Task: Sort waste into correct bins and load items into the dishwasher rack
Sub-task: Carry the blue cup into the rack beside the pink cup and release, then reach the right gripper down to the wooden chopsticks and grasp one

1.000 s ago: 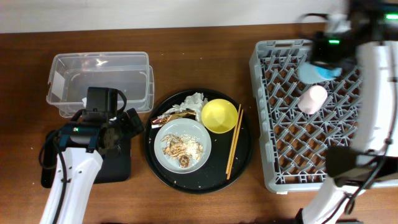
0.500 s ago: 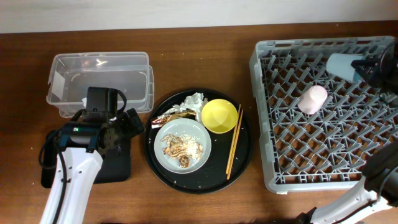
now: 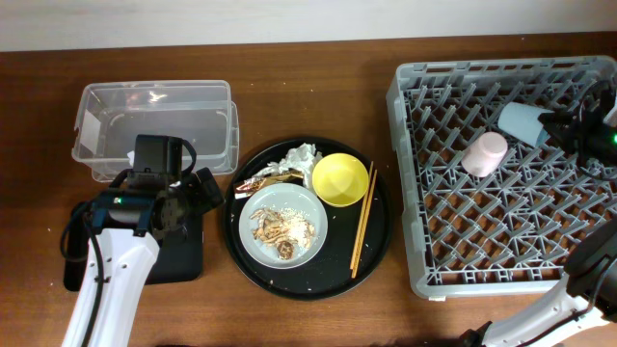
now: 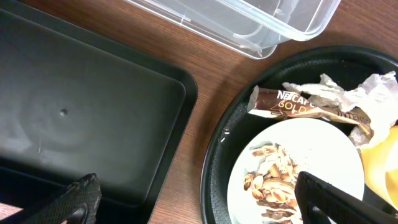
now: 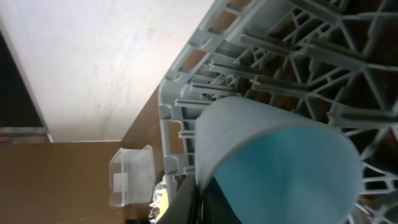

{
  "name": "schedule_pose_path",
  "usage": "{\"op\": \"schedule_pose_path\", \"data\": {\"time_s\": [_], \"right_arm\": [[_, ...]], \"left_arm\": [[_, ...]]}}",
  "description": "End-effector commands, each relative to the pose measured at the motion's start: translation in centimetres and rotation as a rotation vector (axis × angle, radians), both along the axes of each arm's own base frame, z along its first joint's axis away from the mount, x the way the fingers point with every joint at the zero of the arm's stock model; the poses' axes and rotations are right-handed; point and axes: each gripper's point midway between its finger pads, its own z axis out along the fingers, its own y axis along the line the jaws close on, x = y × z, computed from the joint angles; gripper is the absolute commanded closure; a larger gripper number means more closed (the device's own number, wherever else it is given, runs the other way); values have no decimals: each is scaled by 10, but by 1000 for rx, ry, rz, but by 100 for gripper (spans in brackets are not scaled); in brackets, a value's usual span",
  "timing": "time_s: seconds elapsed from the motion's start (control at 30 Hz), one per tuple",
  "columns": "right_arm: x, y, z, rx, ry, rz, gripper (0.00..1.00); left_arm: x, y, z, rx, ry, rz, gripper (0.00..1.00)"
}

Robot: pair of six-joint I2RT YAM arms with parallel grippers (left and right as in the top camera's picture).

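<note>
My right gripper point(image 3: 559, 128) is shut on the rim of the small light-blue cup point(image 3: 521, 122), holding it on its side over the grey dishwasher rack point(image 3: 415, 193); in the right wrist view the cup point(image 5: 280, 162) fills the frame with my fingers point(image 5: 198, 190) pinching its edge. The pink cup point(image 3: 485, 152) lies in the rack. My left gripper point(image 3: 188, 198) is open and empty over the flat black tray point(image 3: 178, 258). The plate point(image 3: 310, 236) holds food scraps point(image 3: 275, 229), next to the yellow bowl point(image 3: 339, 179), chopsticks point(image 3: 362, 224), tissue point(image 3: 301, 154) and wrapper point(image 3: 265, 180).
The plate, bowl, chopsticks and waste sit on a large round black tray point(image 3: 378, 246). The clear plastic box point(image 3: 154, 125) stands behind the flat black tray. The left wrist view shows the wrapper point(image 4: 298, 106), the plate point(image 4: 323, 149) and the flat tray point(image 4: 81, 124).
My right arm has carried the light-blue cup from the rack's far middle to its right side and lowered it. The left arm has not moved.
</note>
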Motion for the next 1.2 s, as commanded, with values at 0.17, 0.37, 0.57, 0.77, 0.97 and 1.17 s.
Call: {"op": "schedule_pose_path", "data": {"time_s": [0.17,0.37,0.57,0.77,0.97,1.17], "right_arm": [[2,-8,-40,66,56,-10,96],[-29,-33,-69,18,283,-125,96],[-57,-49,-63,66,356,-202,94],[-83,-54,-30,64,368,-260,91],[-103,-41,66,-128,237,-344,90],[-100,58,164,-343,-31,-174,46]], "left_arm": [[3,1,7,2,-20,-3,1],[3,1,7,2,-20,-3,1],[3,1,7,2,-20,-3,1],[3,1,7,2,-20,-3,1],[3,1,7,2,-20,-3,0],[3,1,7,2,-20,-3,1]]}}
